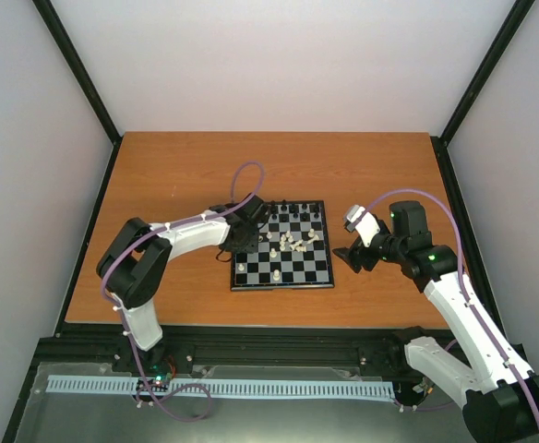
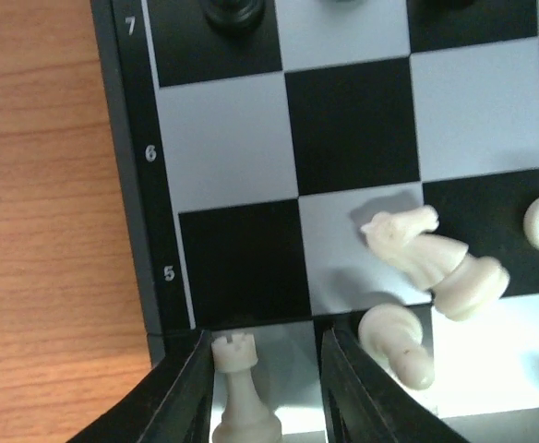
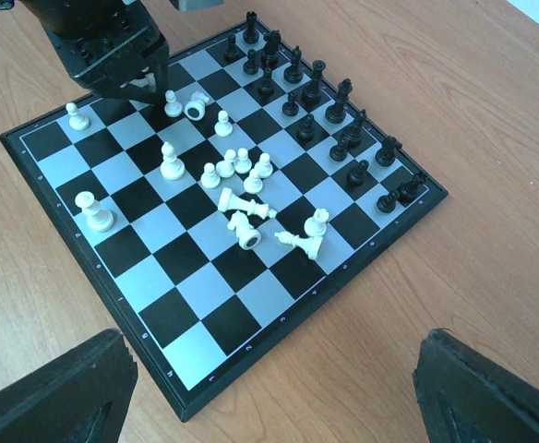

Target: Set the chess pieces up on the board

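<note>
Orange worktop [image 1: 159,185] carried the board [image 2: 122,185]. At its edge the left gripper [image 2: 265,388] stood with jaws apart around a white rook [image 2: 237,388]. Just right of it lay a toppled knight [image 2: 413,240], which a skewed lift might sweep away. Well beyond, the right gripper [image 3: 274,360] hung spread and empty.

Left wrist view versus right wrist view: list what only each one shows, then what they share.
Only the left wrist view shows the rank numbers 7, 6 and 5 printed on the rim of the board, and a white rook lying between the open fingers of the left hand.

Only the right wrist view shows the black pieces in two rows along the far side, the white pieces scattered mid-board with several toppled, and the open right hand.

Both views show the board, the wooden table and the left hand.
</note>
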`<move>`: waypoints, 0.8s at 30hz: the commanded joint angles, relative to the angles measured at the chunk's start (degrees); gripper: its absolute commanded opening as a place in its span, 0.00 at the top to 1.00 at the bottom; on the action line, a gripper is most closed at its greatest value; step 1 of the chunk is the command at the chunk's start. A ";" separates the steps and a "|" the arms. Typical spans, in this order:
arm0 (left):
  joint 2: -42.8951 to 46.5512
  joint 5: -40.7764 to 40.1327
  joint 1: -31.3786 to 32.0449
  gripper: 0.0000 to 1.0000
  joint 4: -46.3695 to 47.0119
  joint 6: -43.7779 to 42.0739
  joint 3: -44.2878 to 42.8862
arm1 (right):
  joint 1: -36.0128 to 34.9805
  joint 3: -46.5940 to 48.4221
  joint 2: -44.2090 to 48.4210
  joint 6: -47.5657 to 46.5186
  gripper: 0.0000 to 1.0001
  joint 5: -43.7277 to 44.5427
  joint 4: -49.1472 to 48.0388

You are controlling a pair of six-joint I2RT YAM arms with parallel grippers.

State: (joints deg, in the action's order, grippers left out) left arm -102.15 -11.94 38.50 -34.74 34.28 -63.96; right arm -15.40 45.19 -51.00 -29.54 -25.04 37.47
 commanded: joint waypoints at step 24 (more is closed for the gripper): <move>1.64 -2.02 -0.54 0.71 -2.09 -0.53 2.33 | 0.34 -0.45 -0.18 -0.96 0.16 -1.37 -0.47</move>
State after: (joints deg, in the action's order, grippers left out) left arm -101.58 -13.80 38.35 -34.57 34.24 -62.85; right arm -15.40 45.17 -51.00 -29.78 -25.63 37.50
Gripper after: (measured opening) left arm 0.285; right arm 0.839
